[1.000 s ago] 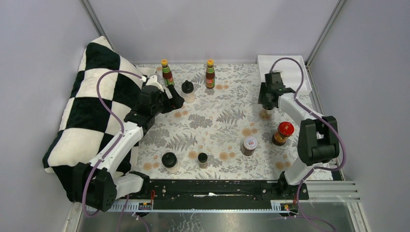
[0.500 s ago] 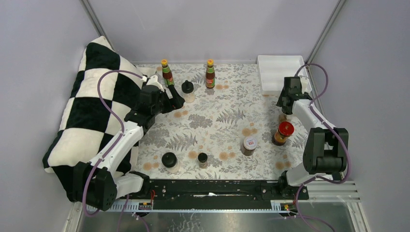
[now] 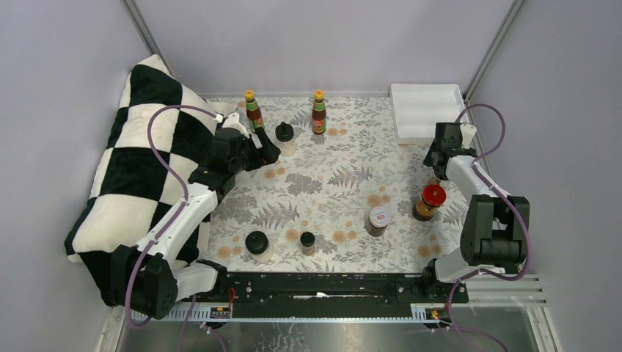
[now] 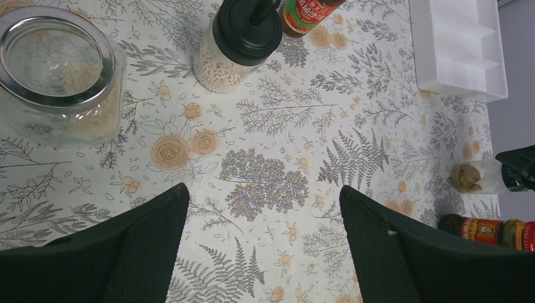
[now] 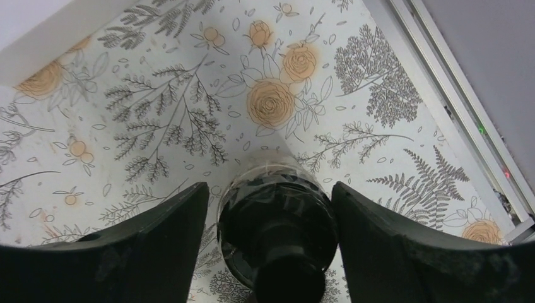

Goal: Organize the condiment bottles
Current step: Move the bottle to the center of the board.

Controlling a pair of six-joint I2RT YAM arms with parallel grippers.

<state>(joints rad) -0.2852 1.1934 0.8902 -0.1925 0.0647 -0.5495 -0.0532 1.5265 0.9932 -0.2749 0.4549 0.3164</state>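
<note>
Right wrist view looks straight down on a short clear glass jar with a glossy black lid (image 5: 277, 221), standing upright at the right edge of the table just near of the white rectangular plastic tray (image 3: 425, 110). The right gripper (image 5: 270, 196) has its matte black fingers apart, one on each side of this jar. A sliver of cloth shows at one finger, and I cannot tell whether the other touches. The left gripper (image 4: 265, 240) hangs spread wide over the floral tablecloth (image 3: 330, 176) at the far left, with nothing between its mesh-textured pads. Just left of it sits a squat glass jar with a clear metal-rimmed lid (image 4: 57, 69). A grain-filled jar with a black domed lid (image 3: 284, 136) stands just far of it. Two tall slim red-sauce bottles with orange caps and green labels (image 3: 254, 110) (image 3: 318, 111) stand upright along the far edge, their long axes vertical. At the right are a red-lidded jar (image 3: 429, 202) and a white-lidded jar (image 3: 379, 218). Two black-lidded jars (image 3: 257, 244) (image 3: 307, 242) stand near the front. A black-and-white checked pillow (image 3: 139, 161) lies on the left.
</note>
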